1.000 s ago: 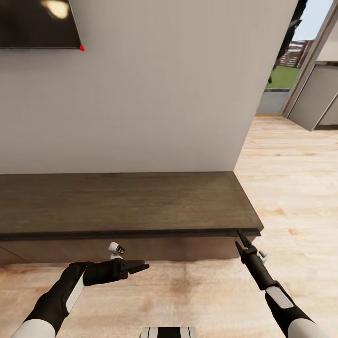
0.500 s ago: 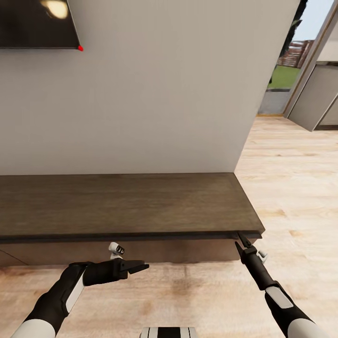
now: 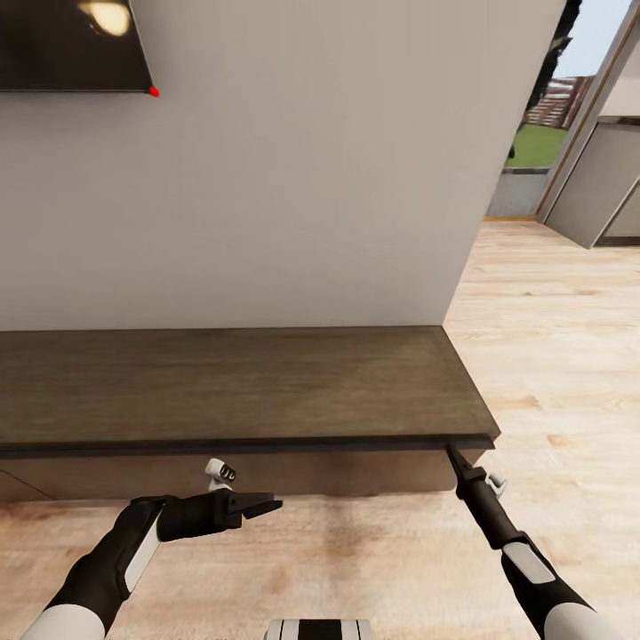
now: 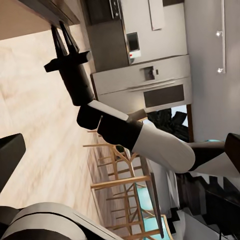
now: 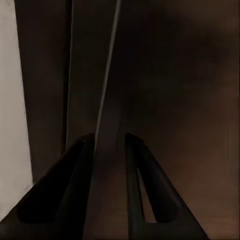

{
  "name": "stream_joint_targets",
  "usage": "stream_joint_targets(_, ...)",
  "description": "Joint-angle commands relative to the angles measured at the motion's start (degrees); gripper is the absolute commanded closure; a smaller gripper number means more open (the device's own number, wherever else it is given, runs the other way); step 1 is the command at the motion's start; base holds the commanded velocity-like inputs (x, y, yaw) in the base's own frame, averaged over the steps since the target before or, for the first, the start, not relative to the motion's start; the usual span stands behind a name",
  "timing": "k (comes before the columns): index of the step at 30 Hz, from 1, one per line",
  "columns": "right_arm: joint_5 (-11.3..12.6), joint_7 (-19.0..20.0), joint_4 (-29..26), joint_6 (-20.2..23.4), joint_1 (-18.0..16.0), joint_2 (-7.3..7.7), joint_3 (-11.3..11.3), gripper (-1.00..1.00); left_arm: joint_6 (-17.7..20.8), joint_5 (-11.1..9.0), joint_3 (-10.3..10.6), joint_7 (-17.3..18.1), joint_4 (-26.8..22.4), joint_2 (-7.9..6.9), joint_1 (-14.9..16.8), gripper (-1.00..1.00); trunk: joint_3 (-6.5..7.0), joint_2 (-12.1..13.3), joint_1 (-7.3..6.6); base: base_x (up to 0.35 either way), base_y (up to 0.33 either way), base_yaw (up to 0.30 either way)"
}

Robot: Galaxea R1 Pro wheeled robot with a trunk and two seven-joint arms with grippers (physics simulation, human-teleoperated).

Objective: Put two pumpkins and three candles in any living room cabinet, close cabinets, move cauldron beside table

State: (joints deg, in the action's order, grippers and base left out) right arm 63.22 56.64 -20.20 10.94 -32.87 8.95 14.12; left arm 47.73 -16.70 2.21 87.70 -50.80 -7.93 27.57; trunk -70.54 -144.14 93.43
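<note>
The long dark brown cabinet point(image 3: 240, 382) runs along the white wall, its fronts nearly flush under the top. My right gripper point(image 3: 450, 448) reaches under the top's right front corner. In the right wrist view its fingers point(image 5: 80, 175) stand close together around a thin edge of the cabinet front point(image 5: 190, 75). The left wrist view catches that right gripper point(image 4: 61, 31) touching the cabinet edge. My left gripper point(image 3: 269, 507) hovers over the floor in front of the cabinet, holding nothing, its fingers point(image 4: 10, 155) wide apart. The pumpkins, candles, cauldron and table are out of view.
A dark TV screen point(image 3: 71, 44) hangs on the wall above the cabinet. Light wood floor point(image 3: 551, 356) stretches to the right towards a glass door. In the left wrist view, kitchen appliances point(image 4: 150, 85) and wooden chairs point(image 4: 120, 170) stand beyond the right arm.
My right gripper has stayed at the cabinet's front edge, its fingers drawn closer together. The left arm has not moved.
</note>
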Motion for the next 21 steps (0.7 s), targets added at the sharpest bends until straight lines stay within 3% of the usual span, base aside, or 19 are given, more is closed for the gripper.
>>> stream_joint_targets(1,0.2,-0.1,0.2,0.4,0.0,0.02,0.1,1.00,0.6,-0.3,0.2,0.1,0.0,-0.07,0.0,-1.00,-0.05,0.0,0.00,-0.016,0.000,0.000)
stream_joint_targets(21,0.2,-0.3,0.2,0.3,0.0,-0.14,0.0,1.00,0.6,-0.3,0.3,0.1,0.0,-0.02,0.0,-1.00,-0.05,0.0,0.00,-0.007,0.000,0.000)
